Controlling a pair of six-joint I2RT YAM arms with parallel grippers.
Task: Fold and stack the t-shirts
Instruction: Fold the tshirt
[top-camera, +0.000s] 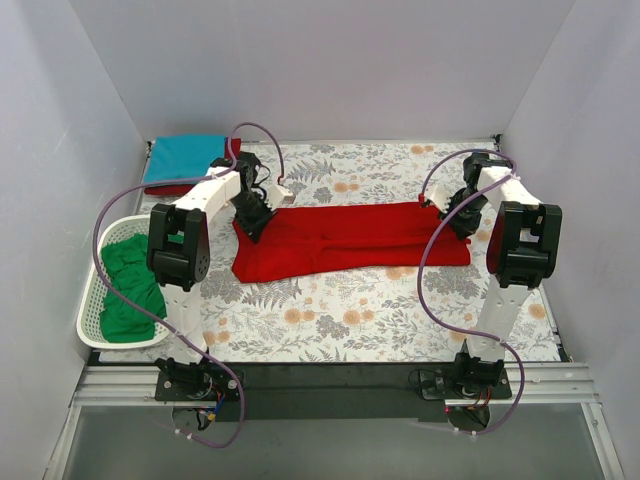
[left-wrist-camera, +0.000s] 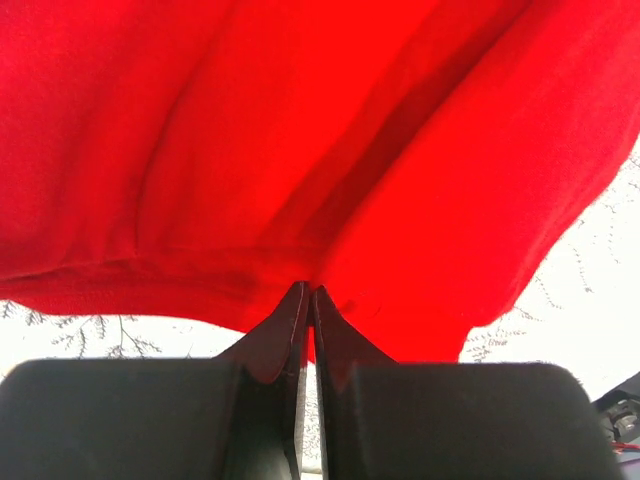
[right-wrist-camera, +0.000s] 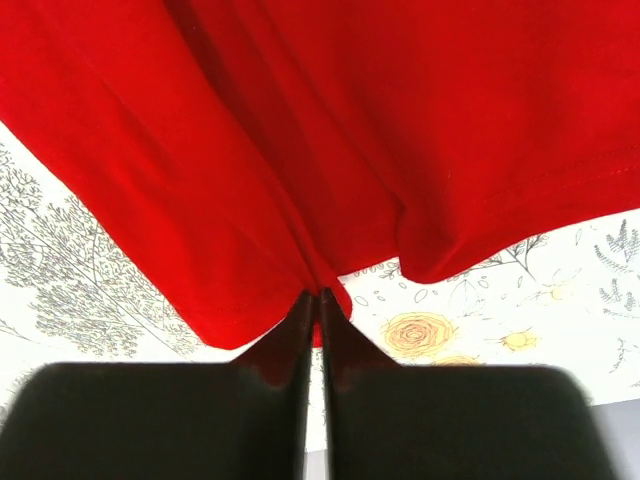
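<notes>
White links with black joint housings on left arm (top-camera: 205, 195) and right arm (top-camera: 500, 300); looping purple cables (top-camera: 97, 245); glossy black tapered fingers (left-wrist-camera: 275, 345).

Four shirts show: one red shirt (top-camera: 350, 240), one teal shirt (top-camera: 180, 158), one dark red shirt (top-camera: 166, 188) and one green shirt (top-camera: 130, 290). There is one basket (top-camera: 88, 320) and one table (top-camera: 400, 320). Two arms, the left arm (top-camera: 180, 250) and the right arm (top-camera: 520, 245), carry two grippers, the left gripper (top-camera: 250, 228) and the right gripper (top-camera: 457, 225).
</notes>
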